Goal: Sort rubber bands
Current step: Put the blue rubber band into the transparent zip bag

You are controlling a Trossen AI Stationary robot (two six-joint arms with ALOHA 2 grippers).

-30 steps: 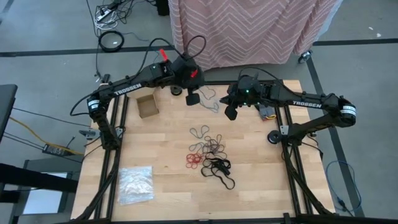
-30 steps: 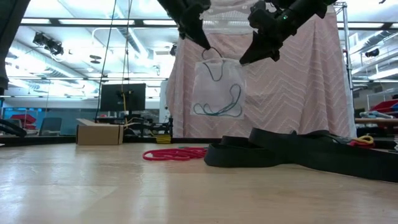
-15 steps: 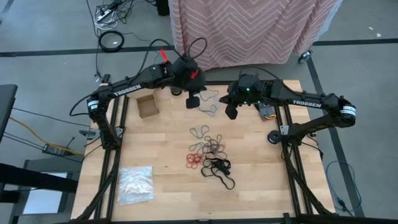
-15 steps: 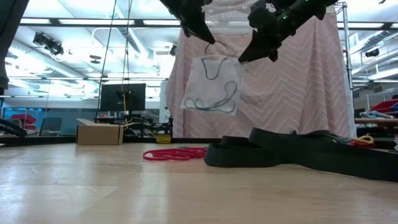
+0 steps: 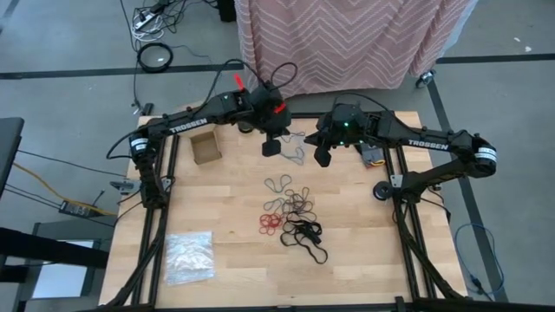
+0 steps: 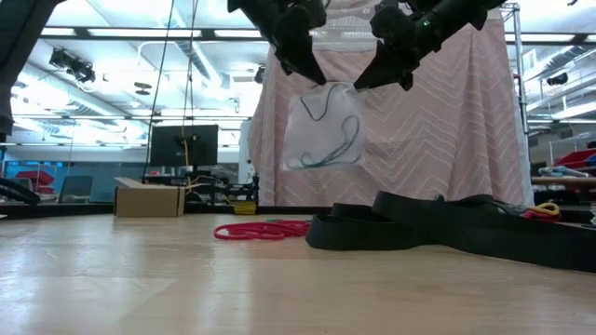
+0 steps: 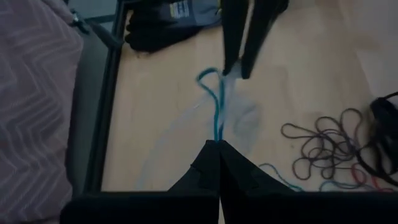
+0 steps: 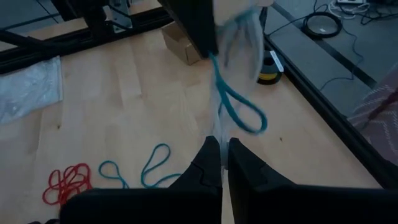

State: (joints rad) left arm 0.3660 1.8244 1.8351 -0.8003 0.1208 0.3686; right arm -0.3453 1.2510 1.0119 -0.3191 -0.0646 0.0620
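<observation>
A clear plastic bag (image 6: 324,126) with blue-teal rubber bands (image 6: 321,158) inside hangs above the table's far middle, between my two grippers. My left gripper (image 5: 270,146) is shut on a teal rubber band from the left, my right gripper (image 5: 322,157) on the bag from the right. Loose rubber bands lie in a pile (image 5: 291,213) mid-table: tan-brown (image 5: 279,184), red (image 5: 268,223) and black (image 5: 306,237). The right wrist view also shows teal loops (image 8: 155,163) lying on the wood. My left gripper pinches a teal rubber band between its shut fingers, slanting down from the far left. The band runs from its fingertips (image 7: 217,144) toward the other gripper. The bag hangs clear of the table. My right gripper pinches the bag's top edge at its right corner (image 6: 357,88) between its shut fingers, slanting down from the right. Thin clear film leaves its fingertips (image 8: 219,142). The bag hangs below, lifted clear, with the teal bands (image 8: 239,109) sagging in it.
A small cardboard box (image 5: 205,147) stands at the far left of the table. A stack of clear crinkly bags (image 5: 189,256) lies at the near left corner. A pink patterned cloth (image 5: 347,39) hangs beyond the far edge. Bare wood lies to the near right.
My left gripper has sunk a little and come toward the table's near edge and my right gripper. The bag has swung, tilted and settled between the two grippers, its top edge now shorter across. My right gripper has stayed in place.
</observation>
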